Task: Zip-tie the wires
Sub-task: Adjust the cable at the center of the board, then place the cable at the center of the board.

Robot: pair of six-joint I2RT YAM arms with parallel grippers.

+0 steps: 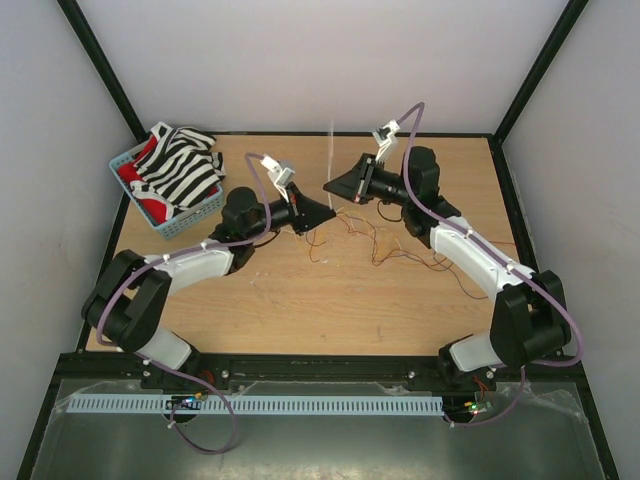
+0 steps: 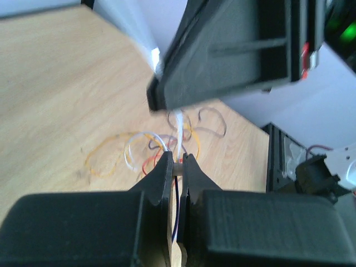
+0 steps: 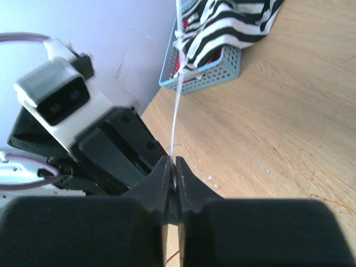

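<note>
Right, both arms meet over the middle of the table [image 1: 300,300] — tips almost nose to nose. The right gripper [image 3: 172,167] is clenched on the zip tie [image 3: 176,105], which stands up from its fingertips as a thin pale line toward the back wall. The left gripper [image 2: 178,162] is pinched tight too, on what looks like the lower end of that same strip, with a dark strand running down between its fingers. Whether the tail is through the head, I can't tell from here. The wires' ends mostly sprawl loose on the wood just to the right of the grippers — curls of red, orange and dark, drawn together at the left gripper's fingertips. So I'd call it midway at least: strip in hand and wires gathered, but the cinching and letting go are still to be finished. The basket [image 3: 214,69] of striped cloth [image 3: 233,16] sits out of it at the far left corner.
</note>
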